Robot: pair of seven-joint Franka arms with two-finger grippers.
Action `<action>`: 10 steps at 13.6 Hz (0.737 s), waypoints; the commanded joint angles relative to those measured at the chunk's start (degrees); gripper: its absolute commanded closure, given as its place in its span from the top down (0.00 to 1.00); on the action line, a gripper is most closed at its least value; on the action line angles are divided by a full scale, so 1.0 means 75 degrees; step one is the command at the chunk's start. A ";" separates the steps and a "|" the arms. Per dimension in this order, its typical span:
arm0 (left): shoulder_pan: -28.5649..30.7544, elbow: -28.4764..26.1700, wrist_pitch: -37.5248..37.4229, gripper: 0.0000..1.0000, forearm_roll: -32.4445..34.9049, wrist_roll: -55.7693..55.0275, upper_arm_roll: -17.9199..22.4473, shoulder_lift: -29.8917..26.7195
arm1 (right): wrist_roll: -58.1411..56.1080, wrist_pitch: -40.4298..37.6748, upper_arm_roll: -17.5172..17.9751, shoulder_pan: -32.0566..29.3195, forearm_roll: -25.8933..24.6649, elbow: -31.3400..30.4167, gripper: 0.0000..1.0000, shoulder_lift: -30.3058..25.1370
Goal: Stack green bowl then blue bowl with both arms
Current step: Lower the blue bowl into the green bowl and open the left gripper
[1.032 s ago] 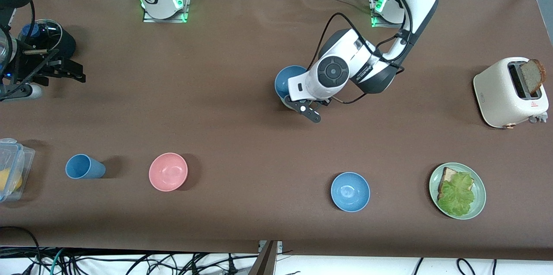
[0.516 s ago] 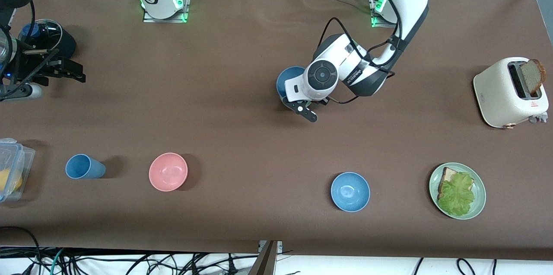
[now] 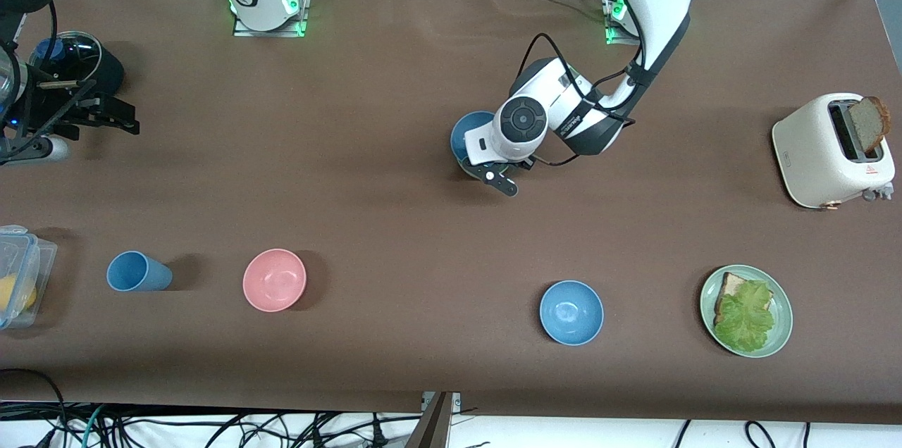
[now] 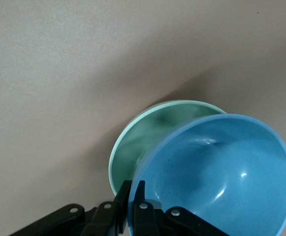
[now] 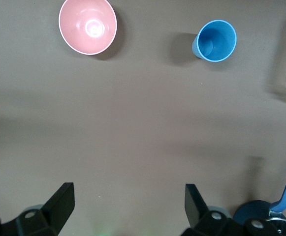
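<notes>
Since the earlier frame your left arm has pulled in a bit toward its base and sunk, so the blue bowl [image 3: 466, 137] now sits lower over the green bowl [image 4: 147, 137]. Left gripper [image 4: 131, 196] is pinched narrow on the blue bowl's rim, bowl tilted, overlapping the green one, mid-table; can't tell if they touch. In the front view the green bowl is almost all hidden under the wrist. Right gripper [image 5: 128, 201] is spread wide, holding nothing, waiting above the table at the right arm's end. A 2nd blue bowl [image 3: 571, 312] rests nearer the front camera, w/ pink bowl [image 3: 274, 280] and blue cup [image 3: 137, 272] toward the right arm's end.
</notes>
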 commanded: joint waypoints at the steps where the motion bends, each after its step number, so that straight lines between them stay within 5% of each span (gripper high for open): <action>1: -0.0073 -0.0003 0.0103 0.00 0.0211 -0.0189 0.0050 0.0011 | 0.0021 0.0019 0.0054 -0.0073 -0.0087 -0.0023 0.99 -0.0065; 5: -0.0061 0.0032 0.0127 0.00 0.0211 -0.0189 0.0073 0.0023 | 0.0021 0.0019 0.0054 -0.0073 -0.0075 -0.0023 0.99 -0.0065; 6: -0.0073 0.0032 0.0127 0.13 0.0211 -0.0177 0.0120 0.0023 | 0.0021 0.0019 0.0054 -0.0073 -0.0075 -0.0023 0.99 -0.0065; 7: -0.0073 0.0032 0.0127 0.73 0.0211 -0.0189 0.0132 0.0023 | 0.0021 0.0019 0.0054 -0.0073 -0.0075 -0.0023 0.99 -0.0065; 8: -0.0061 0.0032 0.0127 1.00 0.0200 -0.0189 0.0132 0.0023 | 0.0010 0.0019 0.0054 -0.0073 -0.0075 -0.0023 0.99 -0.0065; 10: -0.0061 0.0044 0.0103 1.00 0.0200 -0.0200 0.0144 0.0023 | 0.0021 0.0019 0.0054 -0.0073 -0.0075 -0.0023 0.99 -0.0065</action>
